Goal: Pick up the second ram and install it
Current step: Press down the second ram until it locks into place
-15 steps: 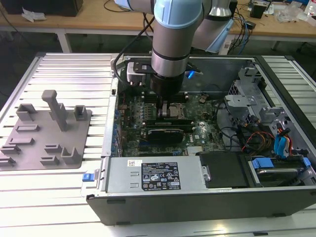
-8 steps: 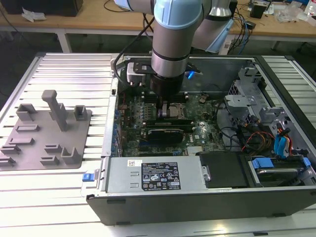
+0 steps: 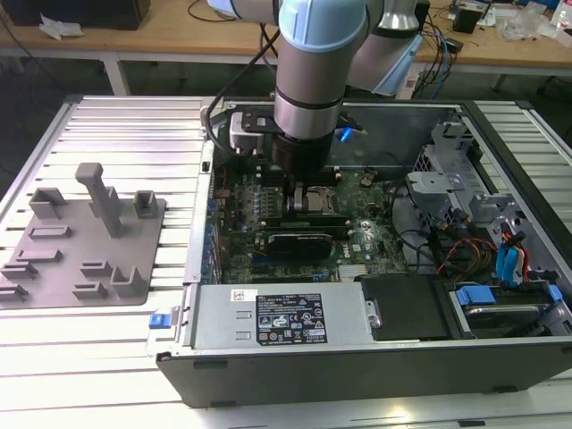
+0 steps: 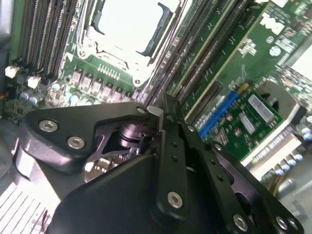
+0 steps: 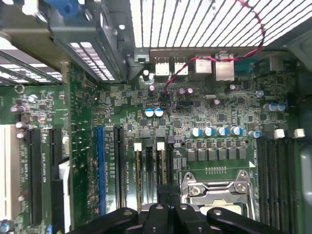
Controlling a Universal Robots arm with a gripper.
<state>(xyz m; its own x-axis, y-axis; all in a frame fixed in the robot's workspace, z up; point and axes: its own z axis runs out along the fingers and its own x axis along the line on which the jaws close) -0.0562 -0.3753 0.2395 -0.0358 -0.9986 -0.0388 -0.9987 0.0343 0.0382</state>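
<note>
- One arm [image 3: 313, 63] is lowered into the open case [image 3: 357, 366], which is laid on the slatted bench [image 3: 134, 134].
- Its tool [image 3: 299, 189] is seen low over the motherboard [image 3: 268, 210], just beside the processor socket [image 3: 315, 201].
- In the first wrist view the tool [image 5: 165, 195] is placed over the black memory slots [image 5: 146, 165], between the blue slot [image 5: 100, 165] and the socket [image 5: 219, 187].
- In the second wrist view the tool [image 4: 157, 114] is seen near the same bank of long slots [image 4: 195, 53], with the socket [image 4: 129, 24] beyond it.
- The tool is together; whether it is clamped on something cannot be told.
- Where the ram is cannot be told either; the place under the tool tip is hidden by the tool.
- A red cable [image 5: 214, 53] is draped across the board's rear edge in the first wrist view.
- A grey fixture plate [image 3: 85, 237] is laid on the bench, well apart from the tool, at the exterior view's left.
</note>
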